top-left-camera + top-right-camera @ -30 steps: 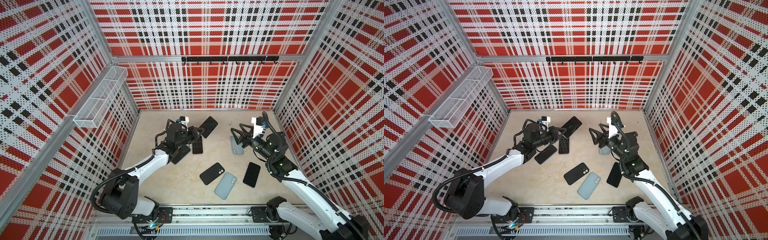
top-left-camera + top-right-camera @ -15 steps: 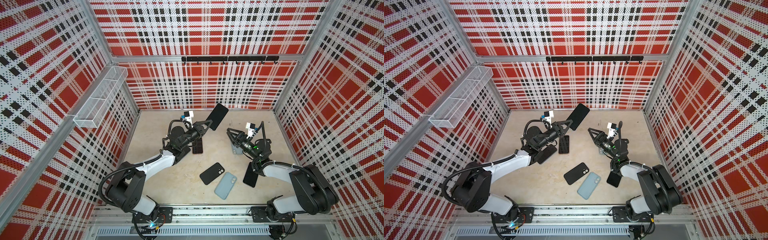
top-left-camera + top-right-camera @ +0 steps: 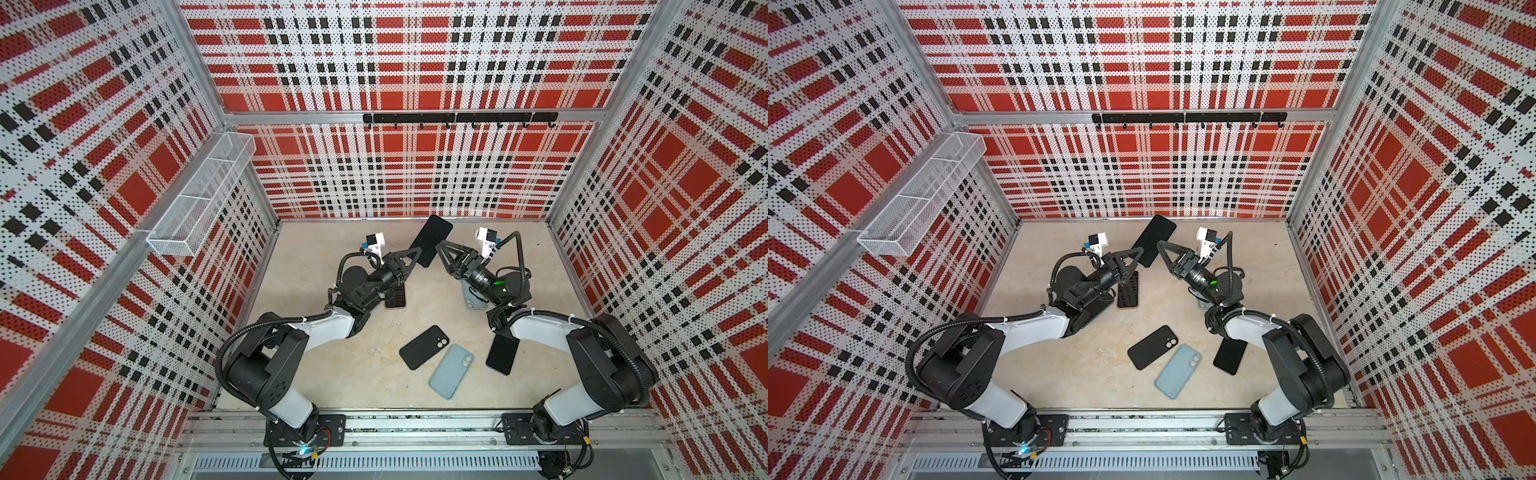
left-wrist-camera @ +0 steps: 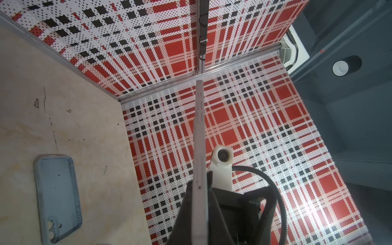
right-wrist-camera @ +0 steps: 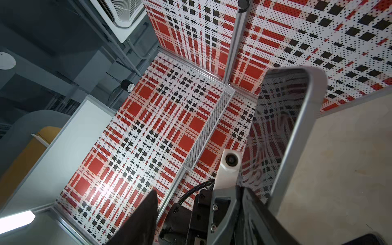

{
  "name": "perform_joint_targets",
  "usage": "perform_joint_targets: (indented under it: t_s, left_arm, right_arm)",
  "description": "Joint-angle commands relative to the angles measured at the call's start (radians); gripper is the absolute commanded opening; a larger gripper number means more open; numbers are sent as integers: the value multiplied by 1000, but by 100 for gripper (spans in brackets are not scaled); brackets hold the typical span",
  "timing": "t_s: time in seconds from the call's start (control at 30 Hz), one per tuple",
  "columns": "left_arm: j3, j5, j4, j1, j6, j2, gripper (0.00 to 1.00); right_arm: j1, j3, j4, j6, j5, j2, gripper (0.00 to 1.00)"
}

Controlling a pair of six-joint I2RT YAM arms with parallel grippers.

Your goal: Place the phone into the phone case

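A black-screened phone (image 3: 431, 240) (image 3: 1154, 240) is held up off the table, tilted, with my left gripper (image 3: 417, 252) (image 3: 1139, 252) shut on its lower end. In the left wrist view the phone (image 4: 199, 135) shows edge-on between the gripper's (image 4: 199, 191) fingers. My right gripper (image 3: 439, 248) (image 3: 1162, 247) hangs open right beside the phone, touching or nearly so. In the right wrist view the phone (image 5: 284, 127) stands just outside one finger of that gripper (image 5: 199, 191). A light blue phone case (image 4: 57, 197) lies hollow side up, largely hidden under the right arm (image 3: 473, 300).
On the table lie a black case (image 3: 424, 347), a light blue case (image 3: 451, 371) back up, a black phone (image 3: 503, 354) partly under the right arm, and a dark phone (image 3: 395, 296) beside the left arm. A wire basket (image 3: 199, 195) hangs on the left wall.
The left gripper has raised the phone off the table and tipped it up. The right gripper has moved from above the blue case left to the phone, its jaws slightly narrower.
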Motion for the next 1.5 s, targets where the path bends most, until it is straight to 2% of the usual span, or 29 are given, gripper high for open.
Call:
perform_joint_targets:
  t_s: [0.0,0.27,0.5,0.67,0.87,1.33,1.37,1.43,1.47]
  left_arm:
    - [-3,9,137,3,-23,-32,0]
    - [-14,27,69,8,52,-78,0]
    - [-11,-9,111,-43,42,-53,0]
    - [0,-33,132,-63,26,-36,0]
    - [-8,-48,119,-65,19,-40,0]
    - [-18,-75,46,-69,69,-82,0]
    - [-15,-75,37,-70,80,-80,2]
    - [-12,-78,12,-72,103,-89,16]
    - [-9,-83,-14,-74,117,-100,26]
  right_arm:
    - [10,-47,-19,-70,53,-73,66]
    - [29,-144,-66,-126,111,-146,67]
    - [30,-49,31,-68,-1,-24,63]
    - [30,16,100,-28,-40,58,52]
    - [30,20,100,-43,-30,48,34]
    - [29,64,100,-17,-31,93,1]
    - [27,56,100,-20,-27,88,0]
    - [16,32,100,-20,-15,73,0]
    - [6,13,98,-16,-3,60,0]
